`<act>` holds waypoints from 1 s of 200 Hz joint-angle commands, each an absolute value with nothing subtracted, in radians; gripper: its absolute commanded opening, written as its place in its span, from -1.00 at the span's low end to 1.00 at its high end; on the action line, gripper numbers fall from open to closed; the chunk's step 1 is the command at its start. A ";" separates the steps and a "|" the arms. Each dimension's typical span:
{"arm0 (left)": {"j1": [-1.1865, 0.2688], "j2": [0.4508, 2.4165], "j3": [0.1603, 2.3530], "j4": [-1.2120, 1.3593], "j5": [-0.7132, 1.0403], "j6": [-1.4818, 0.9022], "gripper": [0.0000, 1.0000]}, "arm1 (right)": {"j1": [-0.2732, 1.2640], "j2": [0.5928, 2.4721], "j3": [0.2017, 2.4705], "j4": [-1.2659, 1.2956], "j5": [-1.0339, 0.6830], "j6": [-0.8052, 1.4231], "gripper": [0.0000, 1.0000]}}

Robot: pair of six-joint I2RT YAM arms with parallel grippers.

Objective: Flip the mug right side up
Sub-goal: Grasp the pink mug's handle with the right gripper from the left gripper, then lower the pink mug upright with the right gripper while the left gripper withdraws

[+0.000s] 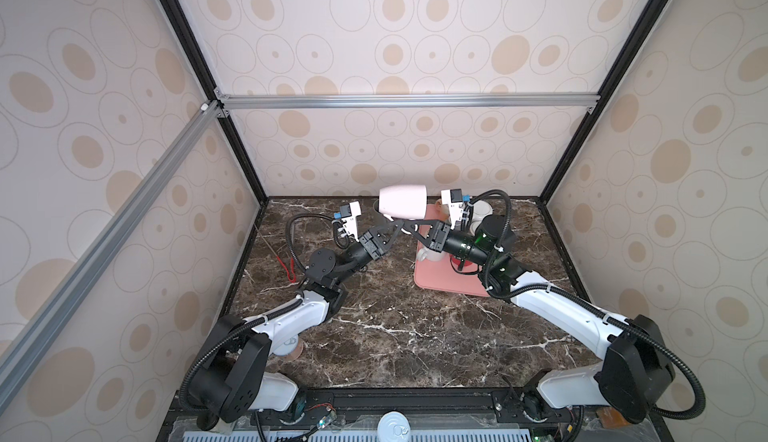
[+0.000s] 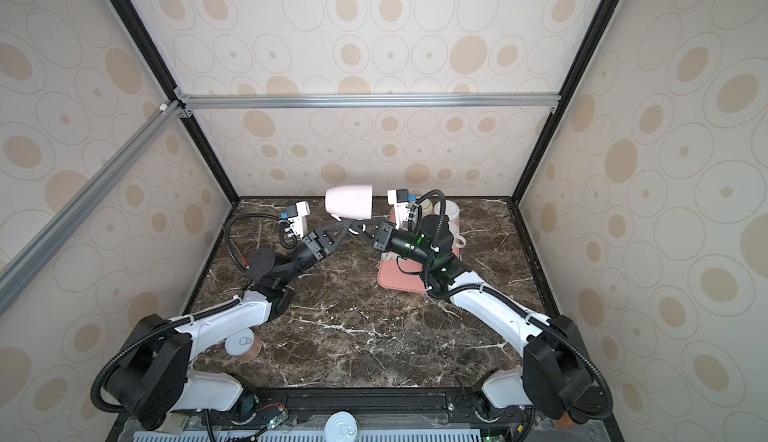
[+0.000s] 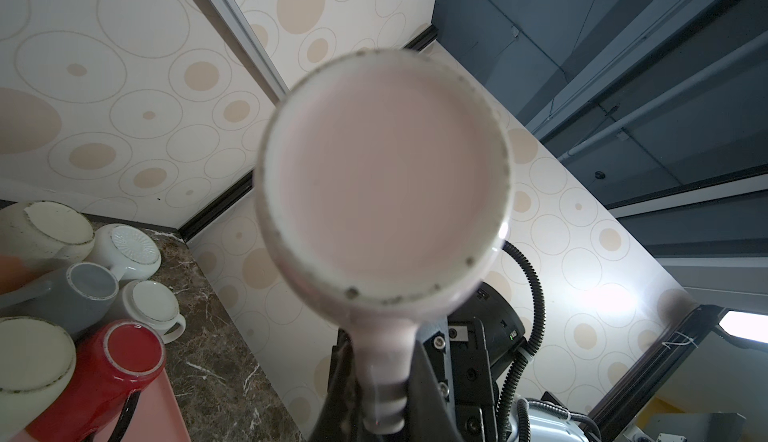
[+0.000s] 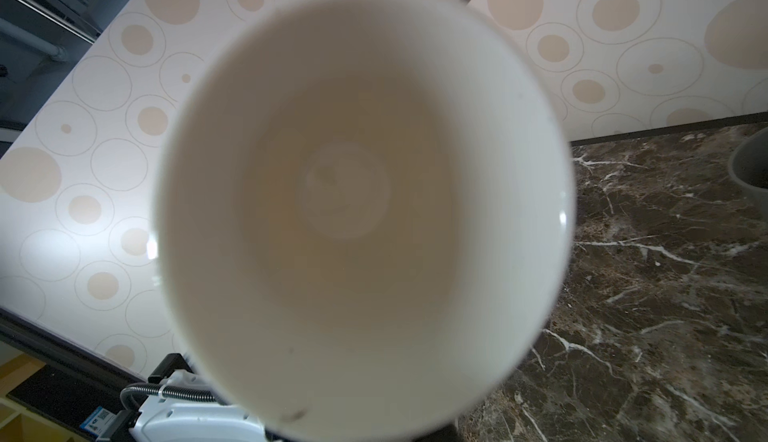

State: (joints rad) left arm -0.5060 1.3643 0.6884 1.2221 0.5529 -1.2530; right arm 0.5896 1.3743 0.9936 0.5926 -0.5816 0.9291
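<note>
Both arms are reaching in over the back of the bench (image 1: 395, 336), meeting just in front of the rear wall (image 1: 395, 157), and the mug (image 1: 403, 203) is hanging in the air there, well clear of the marble. Open dark marble is stretching across the whole middle and front, between the two arm bases. On the right rear a pink tray (image 1: 440, 282) is crowding the right arm's elbow, carrying a cluster of upturned cups, a red cup (image 3: 120, 361) and a grey cup (image 3: 83, 290) among them. On the left a red-handled tool (image 1: 286, 267) is lying close to the side wall, and a small can (image 2: 243, 344) is sitting under the left arm near the front edge.

The mug is lying on its side up there, pale pink outside, narrow base pointing left and wide mouth pointing right in both top views. The left wrist view is looking straight at its flat speckled base (image 3: 382, 178); the right wrist view is staring into its white hollow inside (image 4: 361, 194). The handle is hanging underneath. The left gripper (image 1: 395, 225) is pinching that handle, jaws pressed on it. The right gripper (image 1: 411, 227) is closing tight on the same handle from the opposite side, tips nearly touching the left one's
</note>
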 commanded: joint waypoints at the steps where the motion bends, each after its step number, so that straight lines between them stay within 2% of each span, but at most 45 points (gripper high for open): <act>1: -0.499 1.291 0.698 1.168 0.584 -1.141 -0.95 | 0.593 1.369 1.030 0.596 -0.572 0.899 -1.00; 27: -0.496 1.206 0.671 1.002 0.559 -1.039 -0.61 | 0.594 1.342 1.098 0.369 -0.546 0.757 -1.00; 59: -0.476 1.096 0.649 0.783 0.519 -0.913 -0.27 | 0.594 1.322 1.174 0.167 -0.483 0.614 -1.00; 89: -0.444 0.996 0.642 0.573 0.476 -0.793 -0.18 | 0.594 1.338 1.239 0.041 -0.433 0.523 -1.00; 136: -0.394 0.872 0.660 0.198 0.236 -0.616 -0.03 | 0.643 1.454 1.411 -0.227 -0.269 0.330 -1.00; 160: -0.379 0.838 0.654 0.131 0.177 -0.556 0.03 | 0.690 1.570 1.537 -0.362 -0.181 0.232 -1.00; 200: -0.358 0.835 0.616 0.091 0.112 -0.483 0.07 | 0.705 1.787 1.718 -0.477 -0.187 0.176 -1.00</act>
State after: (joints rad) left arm -0.3767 0.8406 0.6357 0.1600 0.1806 -0.5747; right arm 0.6979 1.6962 1.6051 -0.3920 -0.2214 0.2687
